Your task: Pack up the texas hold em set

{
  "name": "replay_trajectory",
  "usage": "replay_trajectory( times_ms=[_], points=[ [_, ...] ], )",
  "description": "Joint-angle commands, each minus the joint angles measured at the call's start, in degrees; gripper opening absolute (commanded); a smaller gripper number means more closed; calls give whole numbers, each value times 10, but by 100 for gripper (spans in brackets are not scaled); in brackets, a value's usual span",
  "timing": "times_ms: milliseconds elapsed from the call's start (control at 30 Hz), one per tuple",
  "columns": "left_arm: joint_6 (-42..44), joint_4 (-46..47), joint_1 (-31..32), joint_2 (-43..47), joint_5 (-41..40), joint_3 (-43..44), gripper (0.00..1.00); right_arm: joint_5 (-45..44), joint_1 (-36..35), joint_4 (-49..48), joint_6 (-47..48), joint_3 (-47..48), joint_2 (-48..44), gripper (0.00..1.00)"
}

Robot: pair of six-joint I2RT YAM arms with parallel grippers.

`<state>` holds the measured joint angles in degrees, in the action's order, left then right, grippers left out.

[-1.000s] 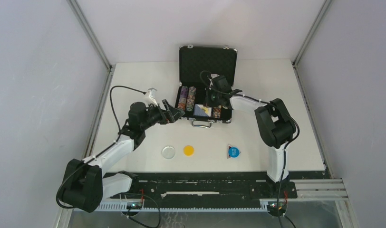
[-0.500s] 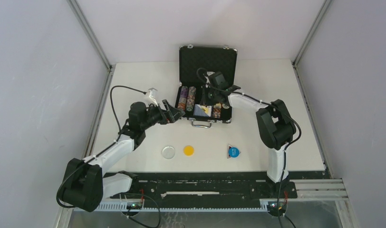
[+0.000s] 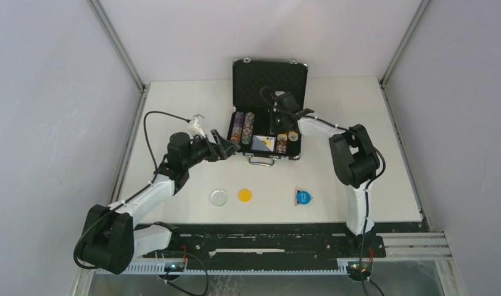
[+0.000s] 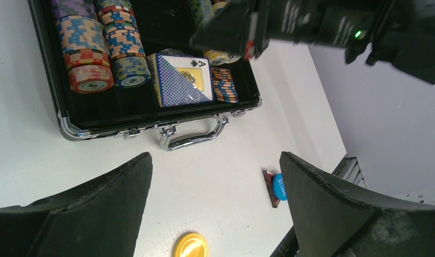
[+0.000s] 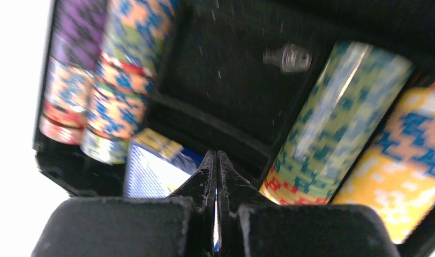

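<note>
The black briefcase point(image 3: 269, 79) stands open at the table's back middle, lid upright. Its tray holds rolls of multicoloured chips point(image 3: 242, 126) on the left, a card deck point(image 3: 263, 143) in the middle, and more rolls point(image 3: 286, 141) on the right. My right gripper point(image 3: 275, 128) is shut and empty, pointing down into the tray; in the right wrist view its tips point(image 5: 216, 156) hang above the deck point(image 5: 151, 171) and beside a chip roll point(image 5: 333, 118). My left gripper point(image 3: 220, 147) is open and empty, just left of the case. The clear point(image 3: 219, 197), yellow point(image 3: 245, 195) and blue point(image 3: 302, 197) tokens lie on the table.
In the left wrist view, the case's silver handle point(image 4: 194, 136) faces the near side, with the yellow token point(image 4: 190, 245) and the blue token point(image 4: 279, 187) on a red piece below it. A small silver object point(image 5: 287, 56) lies in the tray's empty slot. Walls enclose the table.
My right gripper has shifted back over the case, uncovering the chip rolls on the tray's right side. The left arm and the tokens have not moved.
</note>
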<state>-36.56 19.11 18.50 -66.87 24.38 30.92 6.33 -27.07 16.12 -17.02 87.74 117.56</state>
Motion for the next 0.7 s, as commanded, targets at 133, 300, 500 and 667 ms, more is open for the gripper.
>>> replay_trajectory(
  times_ms=[133, 300, 500, 667],
  points=[
    [-12, 33, -3, 0, 24, 7, 92, 33, -19, -32, -10, -99, -26, 0],
    [-16, 36, -2, 5, 22, 6, 93, 23, -24, -33, -7, -121, -60, 0],
    [-17, 37, -2, 12, 22, 3, 92, -2, -24, -52, 0, -108, -107, 0],
    [-12, -34, -3, 23, -48, 15, 92, -9, -35, -49, 18, -120, -170, 0]
  ],
)
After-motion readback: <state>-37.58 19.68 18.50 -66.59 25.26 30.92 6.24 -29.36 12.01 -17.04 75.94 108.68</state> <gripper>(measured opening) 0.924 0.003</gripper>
